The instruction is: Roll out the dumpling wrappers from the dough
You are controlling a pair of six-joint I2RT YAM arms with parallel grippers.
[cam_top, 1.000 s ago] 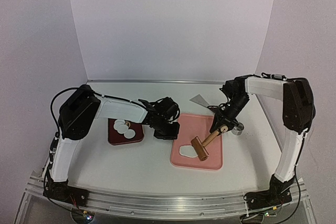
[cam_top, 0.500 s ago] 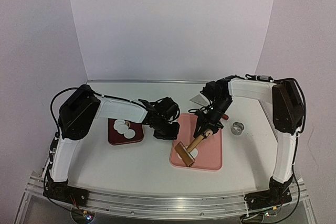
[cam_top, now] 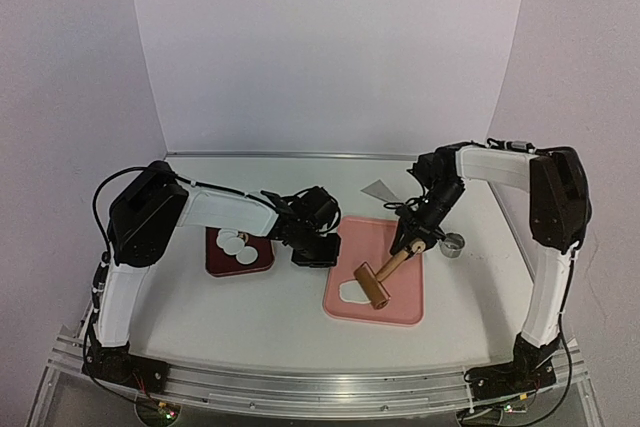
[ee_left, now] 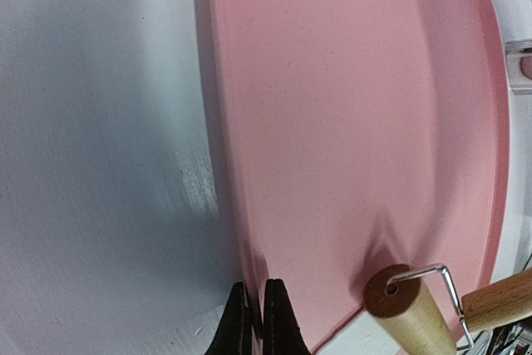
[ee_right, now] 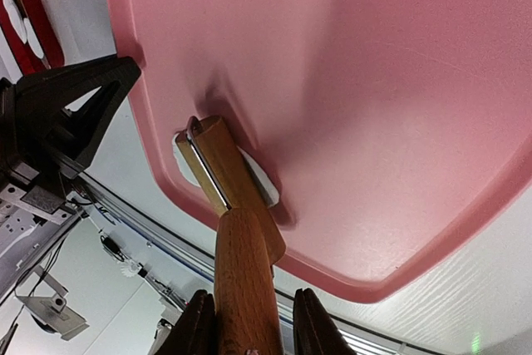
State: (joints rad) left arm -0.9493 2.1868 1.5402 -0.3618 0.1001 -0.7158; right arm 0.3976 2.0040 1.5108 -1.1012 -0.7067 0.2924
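"Checking the right gripper. Condition?"

"Clenched. Both fingers clamp the wooden handle of the rolling pin, which slants down and away from the fingertips."

"Location of the dough?"

"Beyond the right gripper's fingertips, at the far end of the pin. It lies as a flattened white patch on the pink board, and the roller rests on it."

"Left gripper?"

"Closed, jaws clamped on the pink board's rim, which shows between them. The tips sit at the board's rim."

"Dumpling wrappers?"

"Behind the left gripper, alongside its arm. They are round white discs on a dark red plate, apart from the board."

"Other items?"

"A metal ring cutter stands on the table just beside the right gripper, on its outer side."
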